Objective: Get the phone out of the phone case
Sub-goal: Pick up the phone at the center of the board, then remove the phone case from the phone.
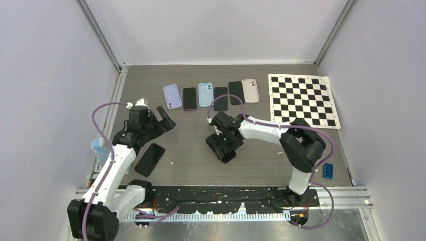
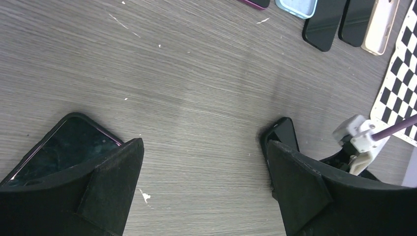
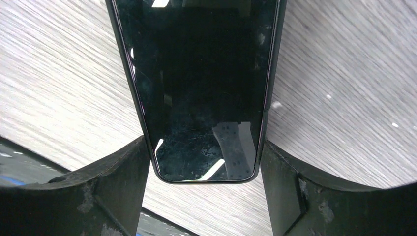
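A black phone (image 3: 196,73), screen up inside a slim black phone case (image 3: 271,73), lies lengthwise between the fingers of my right gripper (image 3: 202,145). The fingers press on its two long sides near one end. From above, my right gripper (image 1: 224,149) hides most of it at the table's middle. One end of the phone (image 2: 280,133) also shows in the left wrist view. My left gripper (image 1: 166,119) hangs open over bare table (image 2: 205,143) with nothing between its fingers. A second dark phone (image 1: 149,159) with a thick black border lies beside it (image 2: 69,147).
Several phones and empty cases sit in a row at the back, from a lilac case (image 1: 172,96) to a beige case (image 1: 250,90). A checkerboard (image 1: 303,99) lies at the back right. A blue brick (image 1: 328,170) sits near the right arm's base.
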